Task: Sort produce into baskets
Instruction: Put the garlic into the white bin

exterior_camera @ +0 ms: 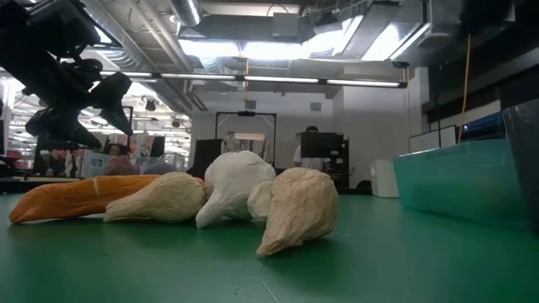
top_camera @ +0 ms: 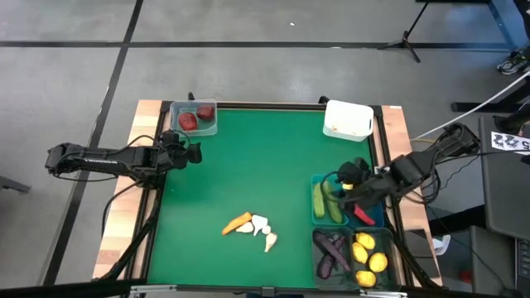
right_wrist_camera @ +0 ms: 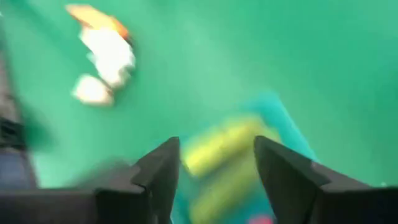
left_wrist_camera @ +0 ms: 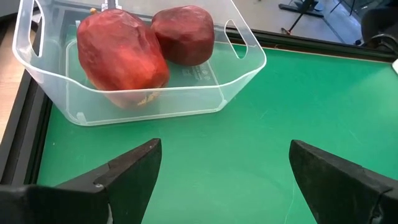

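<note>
Two arms in view. L gripper (top_camera: pixel 195 152) waits at the table's (top_camera: pixel 240 157) left edge, just beside the clear bin (top_camera: pixel 194 117) at the far-left corner; fingers (left_wrist_camera: pixel 124 174) spread wide, nothing between them. Clear bin holds two dark red rounds (left_wrist_camera: pixel 121 53), touching each other.

R gripper (top_camera: pixel 346 184) sits over the teal bin (top_camera: pixel 318 179) on the right side; fingers (right_wrist_camera: pixel 158 171) apart w/ a gap, nothing pinched. Below it, two cucumbers (top_camera: pixel 320 200) lie side by side in that bin. Next teal bin has a red pepper (top_camera: pixel 363 215). Nearer the front edge, dark bins: eggplants (top_camera: pixel 329 252) in one, lemons (top_camera: pixel 368 257) in the other.

White bin (top_camera: pixel 347 120) at far-right corner, contents can't tell.

Mid-table, toward the front: carrot (top_camera: pixel 237 223) and garlic (top_camera: pixel 263 231) pieces in a loose cluster, touching, well apart from all bins. Low view shows the carrot (exterior_camera: pixel 76 198) lying flat w/ garlic (exterior_camera: pixel 240 187) against its end.
</note>
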### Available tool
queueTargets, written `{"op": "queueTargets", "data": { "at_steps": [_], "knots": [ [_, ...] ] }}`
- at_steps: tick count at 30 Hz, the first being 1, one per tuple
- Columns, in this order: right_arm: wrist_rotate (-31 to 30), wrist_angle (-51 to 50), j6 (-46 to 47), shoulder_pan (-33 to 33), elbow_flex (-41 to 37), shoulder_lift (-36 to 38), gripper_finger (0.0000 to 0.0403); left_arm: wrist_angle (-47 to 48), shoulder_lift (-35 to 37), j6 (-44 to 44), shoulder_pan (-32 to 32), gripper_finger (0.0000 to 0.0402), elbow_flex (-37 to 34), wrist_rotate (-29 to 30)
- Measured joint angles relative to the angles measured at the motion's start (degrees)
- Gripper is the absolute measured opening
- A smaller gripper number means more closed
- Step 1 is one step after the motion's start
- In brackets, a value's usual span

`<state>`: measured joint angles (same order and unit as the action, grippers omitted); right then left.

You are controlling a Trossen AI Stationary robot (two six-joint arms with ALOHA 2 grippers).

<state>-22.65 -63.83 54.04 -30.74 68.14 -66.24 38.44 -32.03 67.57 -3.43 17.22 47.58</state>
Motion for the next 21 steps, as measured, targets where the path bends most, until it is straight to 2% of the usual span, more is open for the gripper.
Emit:
{"op": "queueTargets", "data": {
  "at_steps": [3,12,16,21],
  "knots": [
    [-3.3,10.5,-11.9,0.0,0.2,-0.1,0.0215,0.0,0.0,0.0,0.0,0.0345,0.0,0.0],
    [-4.0,31.7,-42.8,0.0,0.2,-8.7,0.0237,0.0,0.0,0.0,0.0,0.0345,0.0,0.0],
    [-4.8,38.5,-49.8,0.6,0.2,-14.6,0.0264,0.0,0.0,0.0,0.0,0.0345,0.0,0.0],
    [-3.0,46.1,-50.0,4.2,0.2,-20.7,0.0288,-0.1,0.0,0.1,0.0,0.0345,0.0,0.0]
  ]
}}
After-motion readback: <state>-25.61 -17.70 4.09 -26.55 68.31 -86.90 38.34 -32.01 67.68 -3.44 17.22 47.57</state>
